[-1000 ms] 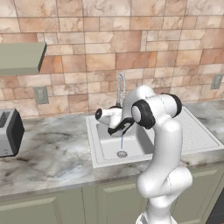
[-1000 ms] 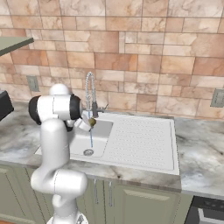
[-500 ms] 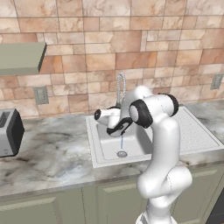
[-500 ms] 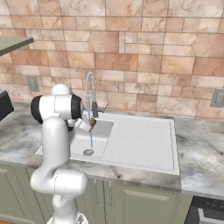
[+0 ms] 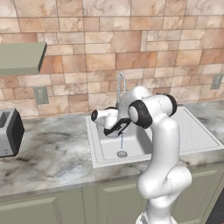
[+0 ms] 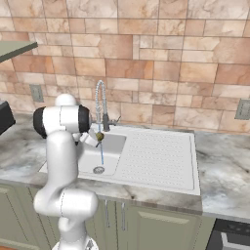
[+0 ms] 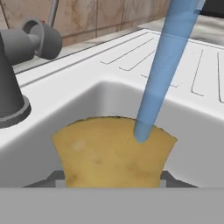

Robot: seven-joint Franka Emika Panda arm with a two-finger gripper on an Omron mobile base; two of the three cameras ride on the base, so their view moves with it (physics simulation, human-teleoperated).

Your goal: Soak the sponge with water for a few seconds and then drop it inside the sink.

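The yellow-ochre sponge (image 7: 111, 153) sits between my gripper's (image 7: 111, 177) fingers, which are shut on it. The pale-blue water (image 7: 164, 65) falls from above and lands on the sponge's top edge. From the right base view the sponge (image 6: 99, 137) hangs just below the coiled tap (image 6: 101, 97), and the water (image 6: 101, 155) runs down to the drain (image 6: 99, 170). In the left base view my gripper (image 5: 117, 127) hovers over the sink (image 5: 98, 146), with the water (image 5: 121, 141) dropping to the drain (image 5: 121, 154). The hand hides the sponge there.
A ribbed drainboard (image 6: 156, 154) lies right of the basin. The tap's dark base (image 7: 13, 100) stands close to the sponge's left in the hand view. A toaster (image 5: 8, 133) sits on the counter far left, below a shelf (image 5: 22, 57).
My arm's elbow and hand have shifted slightly left in the left base view. The sponge stays gripped under the stream.
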